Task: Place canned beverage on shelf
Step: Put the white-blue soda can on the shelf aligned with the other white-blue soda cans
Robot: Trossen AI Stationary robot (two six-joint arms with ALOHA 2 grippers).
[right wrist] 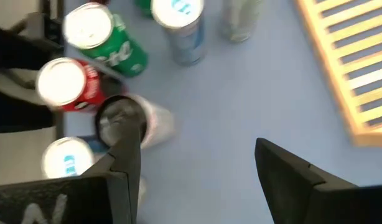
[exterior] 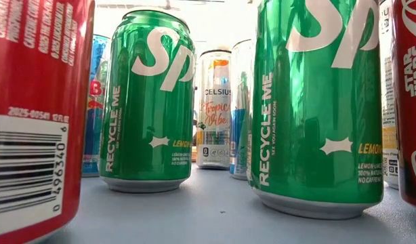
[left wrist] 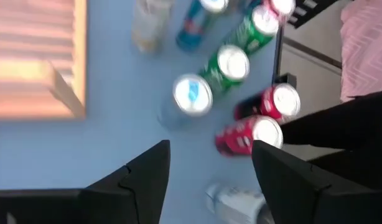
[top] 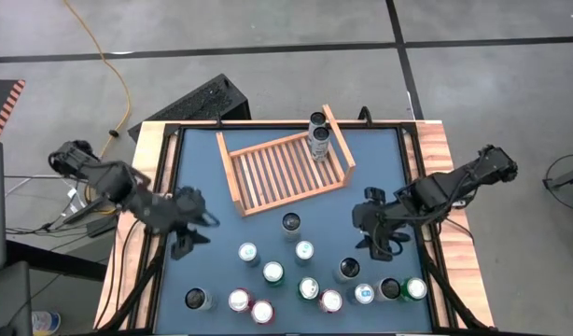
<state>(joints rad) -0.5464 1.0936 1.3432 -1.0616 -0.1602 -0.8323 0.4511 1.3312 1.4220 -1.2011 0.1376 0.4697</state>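
The wooden shelf (top: pixel 286 173) lies at the table's far middle, with two cans (top: pixel 318 138) standing in its far right corner. Several more cans stand on the blue tabletop toward the near edge, among them a tall one (top: pixel 291 222) and a dark-topped one (top: pixel 348 269). My left gripper (top: pixel 188 238) hovers open left of this group, and nothing is between its fingers (left wrist: pixel 209 149). My right gripper (top: pixel 378 245) hovers open to their right, above the table (right wrist: pixel 194 143), with the dark-topped can (right wrist: pixel 119 121) beside one finger. The low view shows only cans, a red one nearest.
Cans crowd the near strip of the table, from a silver one (top: pixel 197 299) on the left to a green one (top: pixel 415 288) on the right. Wooden boards (top: pixel 436 149) edge the table. A black case (top: pixel 198 103) sits on the floor behind it.
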